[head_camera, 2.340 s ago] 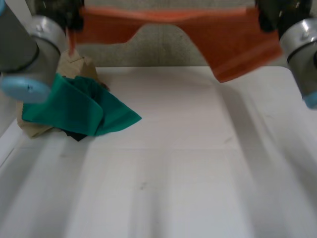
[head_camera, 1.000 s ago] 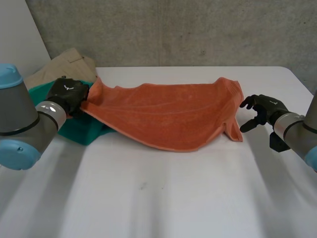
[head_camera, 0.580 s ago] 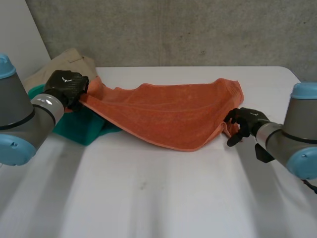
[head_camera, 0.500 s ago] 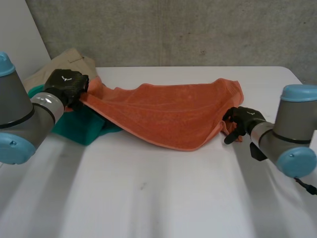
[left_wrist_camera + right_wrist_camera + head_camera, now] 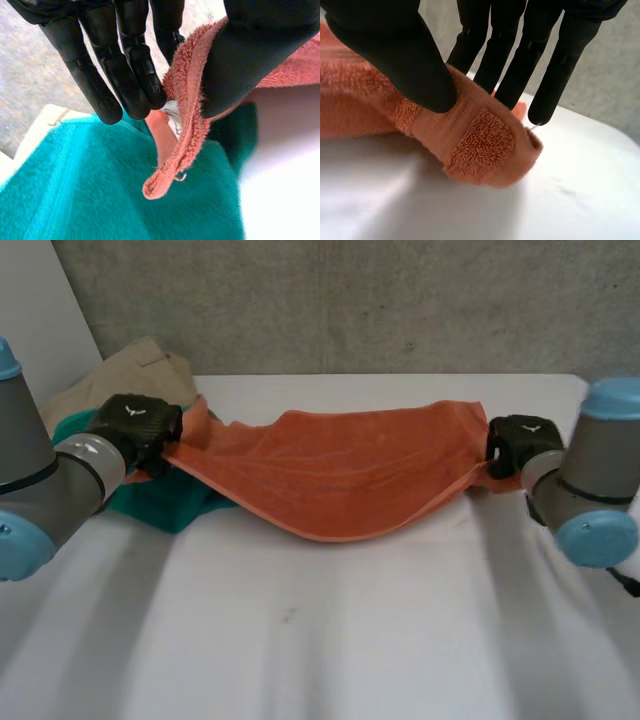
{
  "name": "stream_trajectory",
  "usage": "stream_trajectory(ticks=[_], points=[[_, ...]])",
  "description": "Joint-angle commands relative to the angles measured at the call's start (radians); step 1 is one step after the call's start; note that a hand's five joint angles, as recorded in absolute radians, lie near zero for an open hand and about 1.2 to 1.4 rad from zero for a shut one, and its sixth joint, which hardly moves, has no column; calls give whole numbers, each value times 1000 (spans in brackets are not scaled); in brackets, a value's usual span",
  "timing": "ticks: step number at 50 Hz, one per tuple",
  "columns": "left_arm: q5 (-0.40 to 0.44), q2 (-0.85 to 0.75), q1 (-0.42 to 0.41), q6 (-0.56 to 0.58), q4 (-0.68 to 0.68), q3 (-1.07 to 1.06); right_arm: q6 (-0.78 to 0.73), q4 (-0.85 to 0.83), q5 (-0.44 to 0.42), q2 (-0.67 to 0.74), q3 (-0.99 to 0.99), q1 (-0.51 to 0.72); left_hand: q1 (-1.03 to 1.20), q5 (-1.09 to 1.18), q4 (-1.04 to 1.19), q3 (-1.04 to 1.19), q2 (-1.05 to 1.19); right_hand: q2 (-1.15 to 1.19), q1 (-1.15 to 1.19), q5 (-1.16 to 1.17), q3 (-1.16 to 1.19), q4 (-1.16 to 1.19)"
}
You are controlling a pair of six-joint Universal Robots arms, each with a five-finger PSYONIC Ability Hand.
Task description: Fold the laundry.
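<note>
The orange towel sags across the counter, stretched between both hands. The left hand pinches one corner between thumb and fingers, above a green cloth. The right hand pinches the opposite corner.

In the head view the orange towel and the left hand cover part of the green towel at the far left. The tan garment lies partly hidden under that. The right hand hides the orange towel's right corner. The left arm and right arm are cut off at the picture's sides.
</note>
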Motion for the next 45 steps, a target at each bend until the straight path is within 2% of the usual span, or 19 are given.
stream_trajectory(ticks=[1, 2, 5, 11, 16, 22, 26, 29, 36, 37, 41, 45], points=[[6, 91, -13, 151, -201, -99, -812, 447, -139, -265, 232, -182, 280, 237, 197, 205, 200, 219, 249, 222, 213, 205], [6, 113, -15, 206, -249, -129, -983, 550, -128, -312, 283, -231, 280, 237, 197, 205, 200, 219, 249, 222, 213, 205], [6, 146, -28, 298, -338, -195, -1086, 568, -119, -383, 352, -268, 280, 237, 197, 205, 200, 219, 249, 222, 213, 205], [12, 182, -68, 358, -410, -266, -1077, 505, -137, -424, 393, -268, 280, 237, 197, 205, 200, 219, 249, 222, 213, 205], [0, 162, -99, 334, -392, -243, -1062, 442, -180, -395, 383, -262, 280, 237, 197, 205, 200, 219, 249, 222, 213, 205], [-25, 72, -93, 288, -353, -156, -1002, 321, -166, -306, 309, -245, 280, 237, 197, 205, 200, 219, 249, 222, 213, 205], [-25, -37, -100, 255, -312, -12, -927, 230, -171, -237, 216, -219, 160, 117, 77, 85, 80, 219, 249, 222, 213, 205], [-29, -96, -107, 243, -280, 104, -896, 172, -166, -199, 141, -195, 207, 163, 124, 131, 127, 219, 249, 222, 213, 205], [-26, -203, -111, 225, -205, 609, -774, -41, -114, -133, -243, -143, 280, 237, 197, 205, 200, 219, 249, 222, 213, 205], [-31, -215, -108, 209, -171, 723, -720, -101, -93, -134, -322, -141, 280, 237, 197, 205, 200, 219, 249, 222, 213, 205], [-45, -235, -87, 131, -84, 923, -573, -265, -59, -150, -432, -140, 280, 237, 197, 205, 200, 219, 249, 222, 213, 205], [-49, -243, -68, 24, -18, 978, -470, -397, -51, -187, -429, -138, 280, 237, 197, 205, 200, 219, 249, 222, 213, 205]])
